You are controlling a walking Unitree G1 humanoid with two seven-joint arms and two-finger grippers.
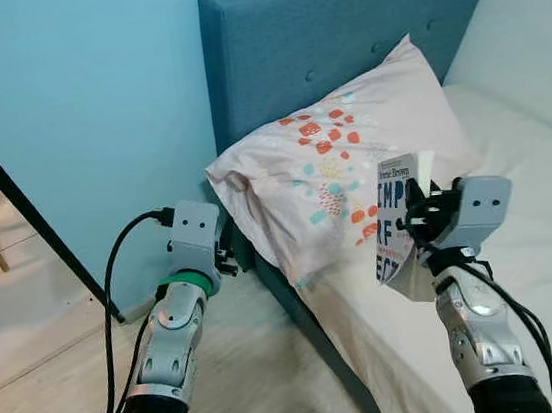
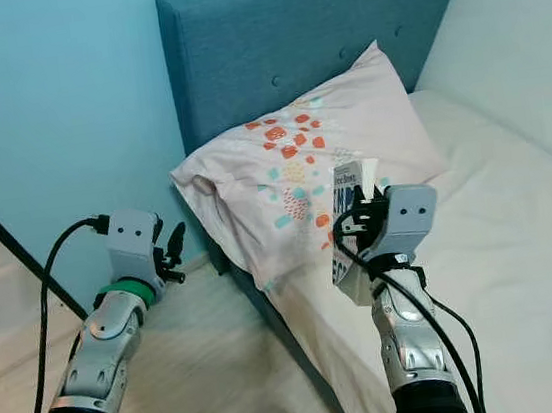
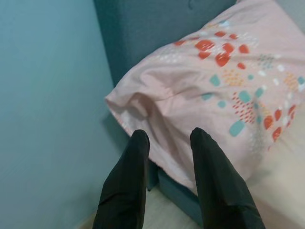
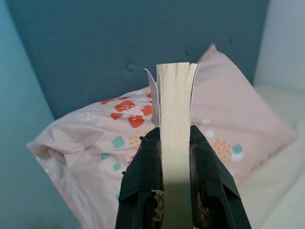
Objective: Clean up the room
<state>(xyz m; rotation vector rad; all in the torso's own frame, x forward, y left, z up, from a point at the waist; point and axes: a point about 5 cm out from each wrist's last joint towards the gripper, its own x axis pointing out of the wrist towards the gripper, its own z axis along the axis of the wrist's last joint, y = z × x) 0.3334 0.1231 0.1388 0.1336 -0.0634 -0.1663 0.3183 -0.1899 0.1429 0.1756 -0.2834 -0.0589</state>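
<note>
Right gripper (image 4: 174,167) pinching a book (image 1: 396,217) upright by its covers, lifted off the bed (image 1: 551,233) for removal, pillow (image 1: 341,158) just beyond; left gripper (image 3: 169,143) spread, empty, facing the pillow's corner.

Head eyes look forward-down at bed (image 1: 551,233) head corner, near. Both wrist cameras face along own fingers toward headboard (image 4: 95,43), close. All four views share pillow (image 1: 351,157) at headboard.
</note>
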